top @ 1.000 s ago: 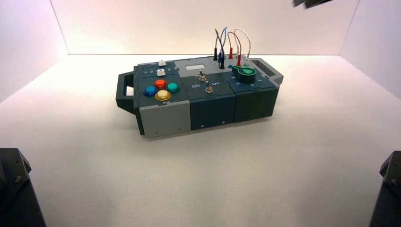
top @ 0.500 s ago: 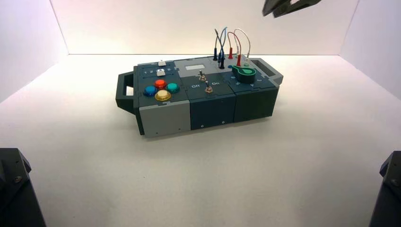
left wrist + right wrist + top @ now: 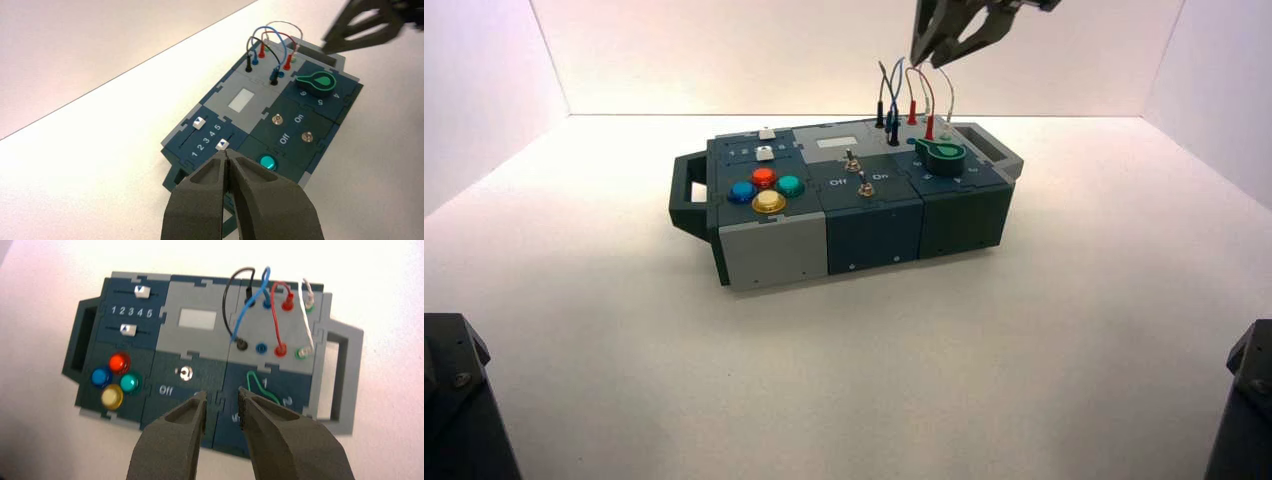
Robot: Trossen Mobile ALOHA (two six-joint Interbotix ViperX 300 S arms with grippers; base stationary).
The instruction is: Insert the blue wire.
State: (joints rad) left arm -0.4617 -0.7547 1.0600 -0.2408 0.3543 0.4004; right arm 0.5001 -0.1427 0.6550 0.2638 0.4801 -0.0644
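Box (image 3: 774, 250): upper centre of high-view frame, slightly angled. Right gripper (image 3: 222, 394) is the working unit: upper right of centre in the high view, above the wire panel, jaws wide, nothing held. Left gripper (image 3: 227, 154) idles off the high-view frame, apart from the box, tips together, empty.

Green knob (image 3: 325, 81): right of centre, upper part of the high-view frame, in front of the wires. Blue wire (image 3: 245, 309): upper part of same frame, just right of centre; one end appears seated in the rear blue socket, the other hangs by the front black plug (image 3: 242, 344). Front blue socket (image 3: 261, 348) is open, between that plug and the front red plug (image 3: 280, 350).

Cautions (our est.):
1. If we descend off-line w/ jaws this wide, we may snag the red wire (image 3: 274, 315) or pull the black plug.
2. If we grip the wire i/o its plug, the plug may swing and miss.
3. If we tug too hard, the rear end may unseat.
4. If we insert tilted, the plug may jam on the socket rim.
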